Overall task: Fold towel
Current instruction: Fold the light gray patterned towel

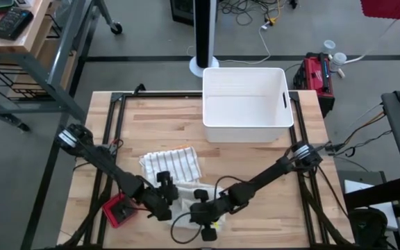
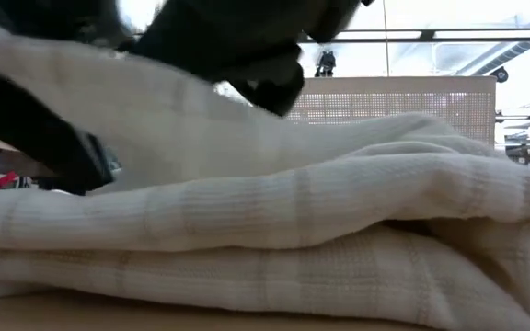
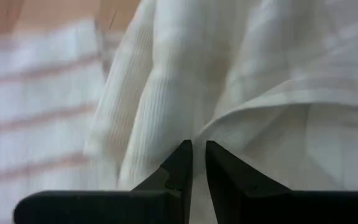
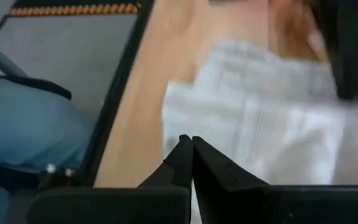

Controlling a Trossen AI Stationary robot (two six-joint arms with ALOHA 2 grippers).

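Observation:
The white towel [image 1: 173,167] with thin stripes lies folded flat on the wooden table toward the far side, and a separate cream towel lies in a heap [image 1: 186,198] toward the near edge. In the low view the cream towel lies in stacked layers [image 2: 265,230]. My left gripper [image 1: 167,203] is at the heap's left side, shut on cloth [image 3: 199,155]. My right gripper [image 1: 203,208] is at the heap's near right and is shut [image 4: 188,146], with its tips over the cream towel's edge [image 4: 185,106]. My left gripper pinches a raised fold of the cream towel [image 3: 199,132] between its two fingertips, coming slanting down from the table's left. The cloth rises in ridges beyond the fingers and the rest lies on the table. My right gripper's shut tips stand at the cream towel's edge; I cannot tell whether they touch it.
A white bin [image 1: 245,104] stands at the table's far middle. A red object [image 1: 120,210] lies near the front left, under my left arm. A dark cable loops near the front edge [image 1: 182,226]. A person's leg in blue [image 4: 23,130] shows beyond the table's edge.

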